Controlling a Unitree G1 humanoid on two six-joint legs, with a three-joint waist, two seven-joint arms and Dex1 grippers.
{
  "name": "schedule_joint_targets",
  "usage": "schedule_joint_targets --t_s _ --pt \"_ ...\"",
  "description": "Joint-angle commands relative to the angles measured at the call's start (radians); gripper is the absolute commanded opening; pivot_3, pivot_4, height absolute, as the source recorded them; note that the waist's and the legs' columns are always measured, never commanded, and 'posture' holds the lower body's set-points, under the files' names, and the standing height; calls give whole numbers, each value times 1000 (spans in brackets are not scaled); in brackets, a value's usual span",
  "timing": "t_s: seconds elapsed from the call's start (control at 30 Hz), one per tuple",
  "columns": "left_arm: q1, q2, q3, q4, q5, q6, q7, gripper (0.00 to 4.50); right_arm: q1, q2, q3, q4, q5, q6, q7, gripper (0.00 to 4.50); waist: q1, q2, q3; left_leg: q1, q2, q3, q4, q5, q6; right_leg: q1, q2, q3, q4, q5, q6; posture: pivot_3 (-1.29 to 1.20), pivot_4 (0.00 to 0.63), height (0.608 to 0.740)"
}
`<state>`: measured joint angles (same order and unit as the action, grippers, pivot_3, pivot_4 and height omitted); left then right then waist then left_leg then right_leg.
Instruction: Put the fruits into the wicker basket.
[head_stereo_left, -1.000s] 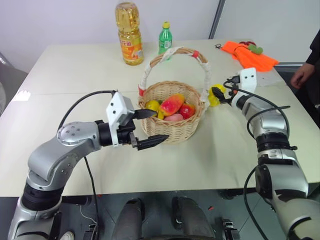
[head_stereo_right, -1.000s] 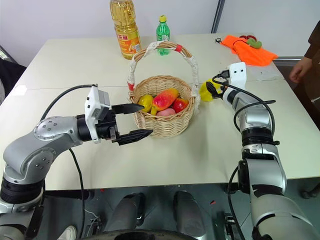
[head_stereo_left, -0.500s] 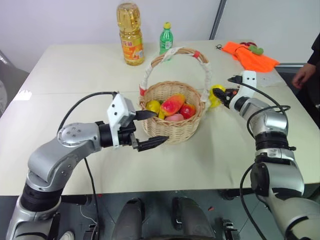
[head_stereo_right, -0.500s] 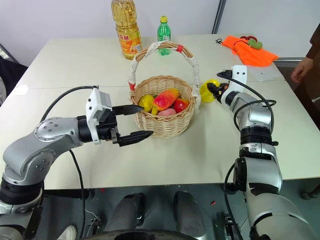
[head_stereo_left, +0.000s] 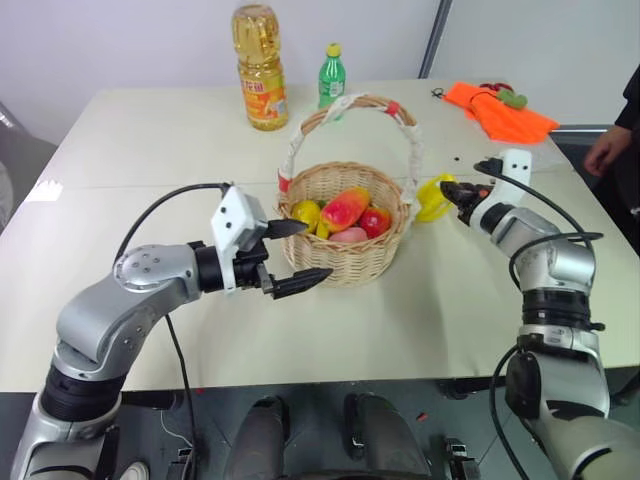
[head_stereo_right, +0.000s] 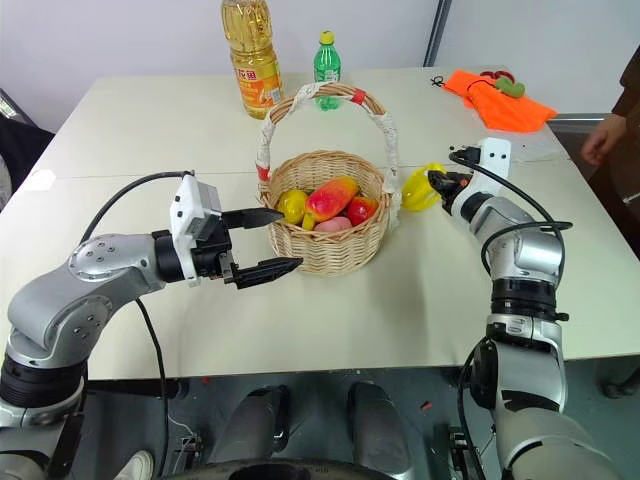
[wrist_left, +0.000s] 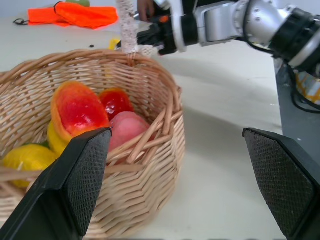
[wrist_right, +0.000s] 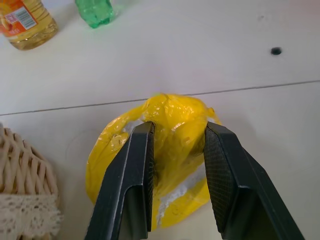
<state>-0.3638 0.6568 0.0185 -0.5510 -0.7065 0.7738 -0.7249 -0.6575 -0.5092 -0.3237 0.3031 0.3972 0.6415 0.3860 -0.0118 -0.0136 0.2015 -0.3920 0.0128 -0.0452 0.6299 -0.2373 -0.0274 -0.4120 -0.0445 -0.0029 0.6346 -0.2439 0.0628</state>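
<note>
Both arms: silver-grey metal shells, rounded joint housings, black bands at joints. Left end effector (head_stereo_left: 295, 256): two black pointed fingers, textured pads, white box camera above. Right end effector (head_stereo_right: 437, 180): same black fingers, white camera block. Loose black cables loop along each forearm.

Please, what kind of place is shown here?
Probably a lab or test room, not a home: a plain pale table against bare walls, with toy fruit in a basket, an oil bottle and a green bottle as props.

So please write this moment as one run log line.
right gripper: shut on yellow plastic bag, on table beside basket | left gripper: open, empty | mango: in basket
</note>
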Motion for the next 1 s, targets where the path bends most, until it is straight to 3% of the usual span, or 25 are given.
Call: schedule_joint_targets --t_s 0.03,0.2,0.33,0.5,0.77,0.93,1.0 --pt "28 23 81 20 5 -33 2 4500 61 -122 -62 -180 28 -35 87 1183 2 0 0 0 0 0 0 0 0 0 0 0 0 0 0 0 150 740" --pt "76 32 140 83 17 -79 -16 4500 179 -240 -126 -360 110 -44 238 1183 -6 0 0 1 1 1 0 -1 1 0 1 0 0 -1 -1 0 150 740" --pt "92 36 168 161 32 -125 -44 4500 294 -312 -173 -598 311 60 391 1183 -5 0 0 2 3 1 0 -1 1 0 3 0 0 -3 -2 0 150 740" --pt "91 39 176 191 22 -144 -71 4500 284 -285 -93 -823 518 189 355 1183 -4 0 0 1 3 1 0 -1 1 0 2 0 0 -3 -1 0 150 740" --pt "129 32 202 148 -5 -187 -121 4500 50 -60 272 -761 249 163 47 1183 -2 0 0 0 3 2 1 -1 1 -2 1 0 -1 -1 -6 0 150 740" --pt "150 20 201 116 -8 -184 -101 4500 -2 12 356 -692 126 121 -6 1183 2 -1 0 -6 3 3 0 -1 1 -7 0 1 -1 0 -4 0 150 740" --pt "157 14 197 100 -9 -181 -92 4500 5 -1 377 -703 96 95 20 1965 2 -1 0 -12 2 2 1 -1 1 -13 0 1 0 1 -2 0 150 740"
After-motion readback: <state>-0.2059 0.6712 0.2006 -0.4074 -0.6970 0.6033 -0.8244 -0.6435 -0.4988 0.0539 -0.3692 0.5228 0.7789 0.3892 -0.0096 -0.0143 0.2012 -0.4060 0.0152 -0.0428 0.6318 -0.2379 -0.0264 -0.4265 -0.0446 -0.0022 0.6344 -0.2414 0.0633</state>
